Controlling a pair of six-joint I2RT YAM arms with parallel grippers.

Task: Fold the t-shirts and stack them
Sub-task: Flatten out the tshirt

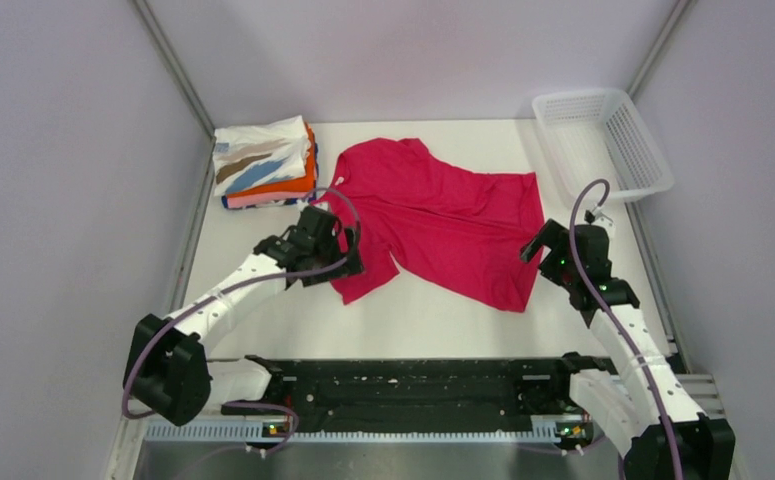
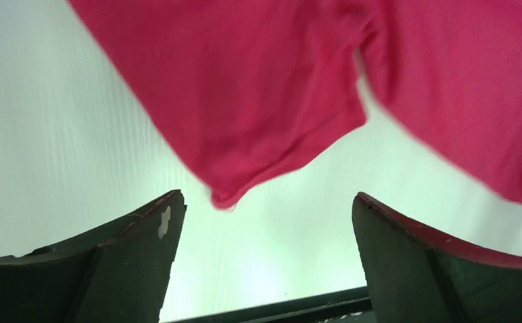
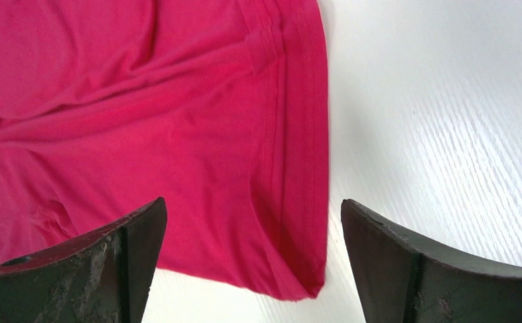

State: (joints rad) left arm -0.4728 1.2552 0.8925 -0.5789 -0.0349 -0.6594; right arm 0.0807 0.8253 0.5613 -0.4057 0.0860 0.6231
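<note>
Top external: one magenta-red t-shirt [image 1: 433, 220] lay spread but skewed and wrinkled mid-counter [image 1: 443, 320], collar end towards the far left. The folded stack [image 1: 263, 165] sat at the far-left corner, just beside that collar end.

Claws: the left claw [image 1: 335, 250] was wide open with nothing in it, hanging over the near-left sleeve [image 2: 244, 101]. In the left wrist view the sleeve tip sat between the fingers. The right claw [image 1: 541, 245] was also wide open and empty, over the right hem corner [image 3: 298, 269]. In the right wrist view that corner lay between its fingers.

Risks as I judged them:
- A left pinch on the sleeve tip alone would likely drag just the sleeve and bunch the body rather than move the shirt.
- The right claw was lined up near the very edge of the hem. A shallow bite could slip off thin cloth.
- If one side grabbed and the other missed, the pull would twist the shirt further.
- The wrinkles across the body would get folded in if it wasn't flattened first.
- The collar end was close to the stack, so any shove that way could nudge the stack crooked.
- The left arm's cable [image 1: 343, 200] looped over the shirt and looked like a possible snag.

Count: one unfolded shirt. Four folded layers showed by colour at the stack's edge: white streaked, orange, pink, dark blue. One white mesh basket [image 1: 603, 140] at the far right, two arms.
</note>
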